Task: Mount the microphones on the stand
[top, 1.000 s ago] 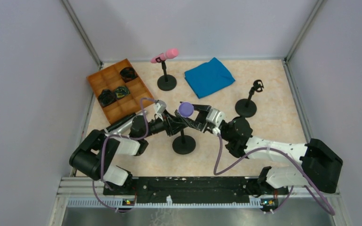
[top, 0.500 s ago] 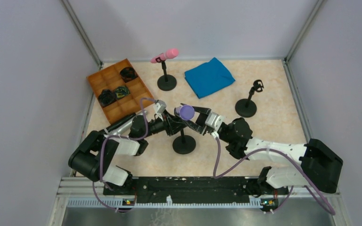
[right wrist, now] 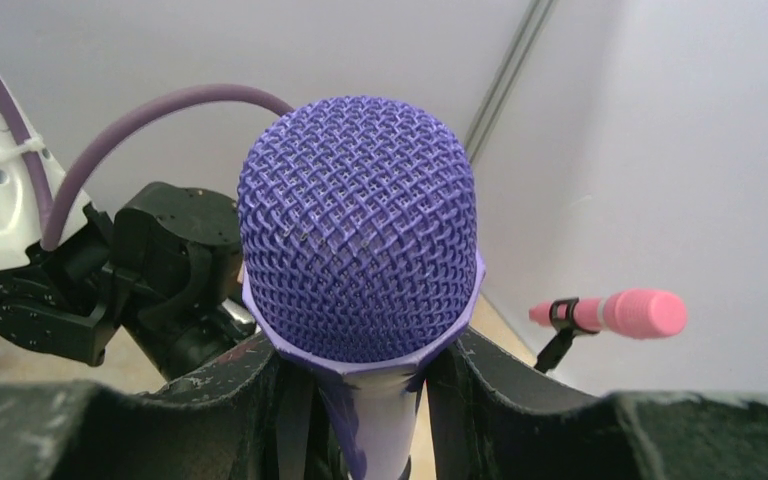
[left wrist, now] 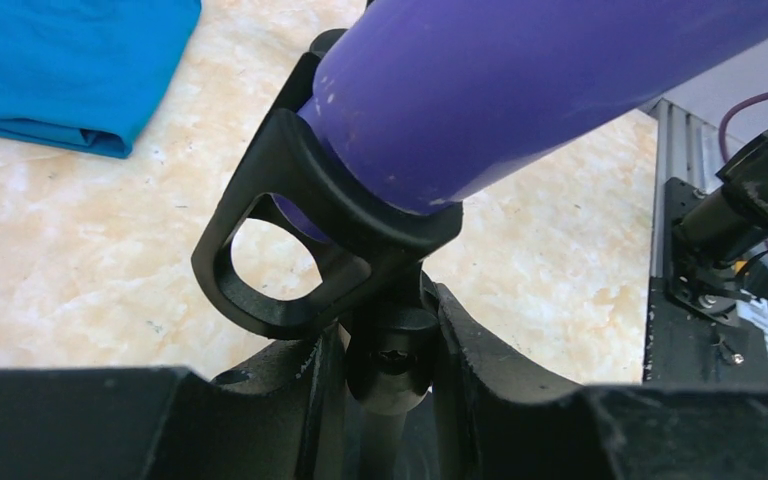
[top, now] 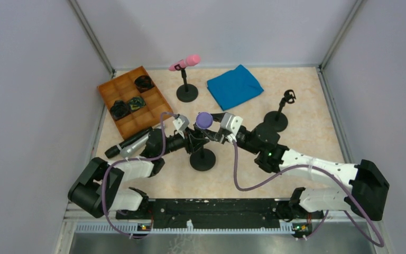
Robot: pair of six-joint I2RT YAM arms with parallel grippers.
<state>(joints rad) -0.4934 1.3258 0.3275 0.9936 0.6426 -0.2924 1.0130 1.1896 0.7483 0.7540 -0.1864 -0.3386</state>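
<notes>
Evidently gripped the purple microphone under its mesh head in the closed right gripper, with its body in the clip; pinched the stand below that with the left gripper; probably risked popping it out or tipping the stand if pressed askew.

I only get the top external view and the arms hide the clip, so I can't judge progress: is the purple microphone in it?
Observer: Left wrist view: the purple microphone lies in the cradle of the black clip; whether it is fully pressed in, I cannot tell.
Operator: What braces the clip?
Observer: The left gripper is shut on the stand, at the joint just under the clip.
Operator: And the right one?
Observer: Right wrist view: the right gripper pinches the microphone's handle just below its mesh head.
</notes>
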